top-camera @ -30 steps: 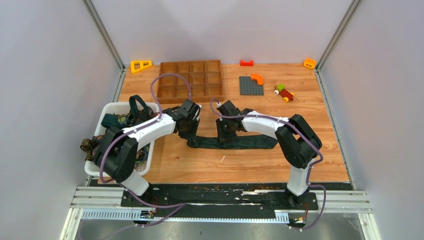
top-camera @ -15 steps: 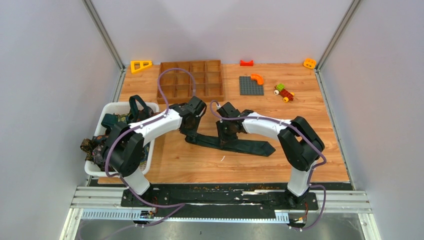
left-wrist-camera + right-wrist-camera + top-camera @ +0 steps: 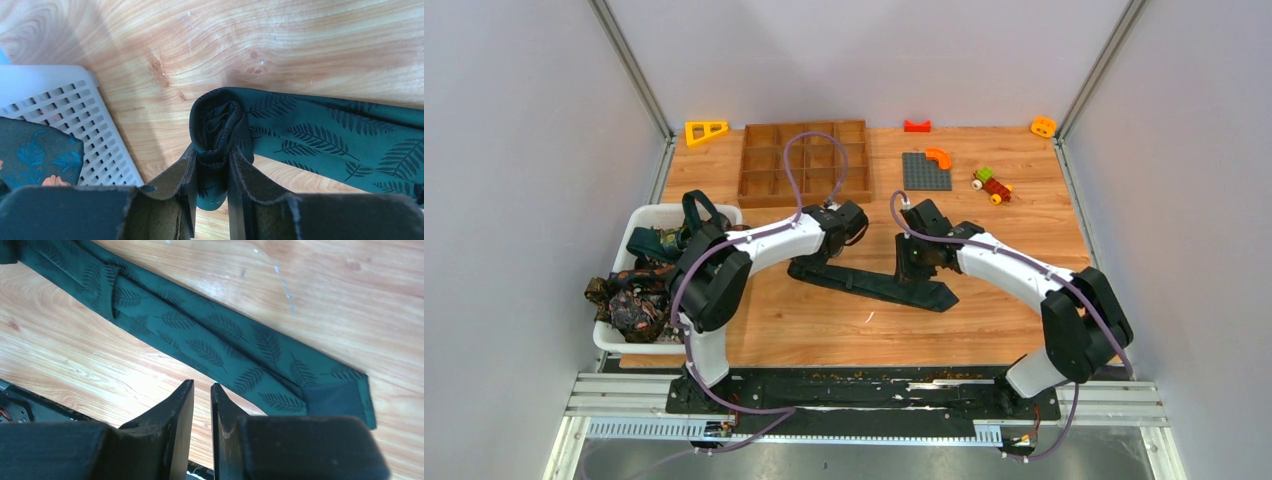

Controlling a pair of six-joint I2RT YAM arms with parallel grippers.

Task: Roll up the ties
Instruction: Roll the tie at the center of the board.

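Note:
A dark green leaf-print tie (image 3: 879, 284) lies aslant across the middle of the wooden table. Its left end is wound into a small roll (image 3: 218, 122). My left gripper (image 3: 817, 258) (image 3: 212, 162) is shut on that roll, a finger on each side. The flat length of the tie (image 3: 345, 135) runs off to the right. My right gripper (image 3: 916, 270) (image 3: 202, 387) hovers over the wide end of the tie (image 3: 215, 340), its jaws a narrow gap apart with nothing between them. More ties, teal (image 3: 656, 240) and brown patterned (image 3: 636, 303), are heaped in the white basket (image 3: 652, 211).
The white basket's perforated wall (image 3: 65, 100) lies just left of the roll. A wooden compartment tray (image 3: 804, 160) stands behind the grippers. At the back are a grey baseplate (image 3: 925, 171), a toy car (image 3: 991, 184), a yellow triangle (image 3: 705, 131) and small bricks (image 3: 917, 126).
The right gripper has moved right. The tie has turned and now lies slanted, its wide end nearer the front. The right arm has drawn in a little.

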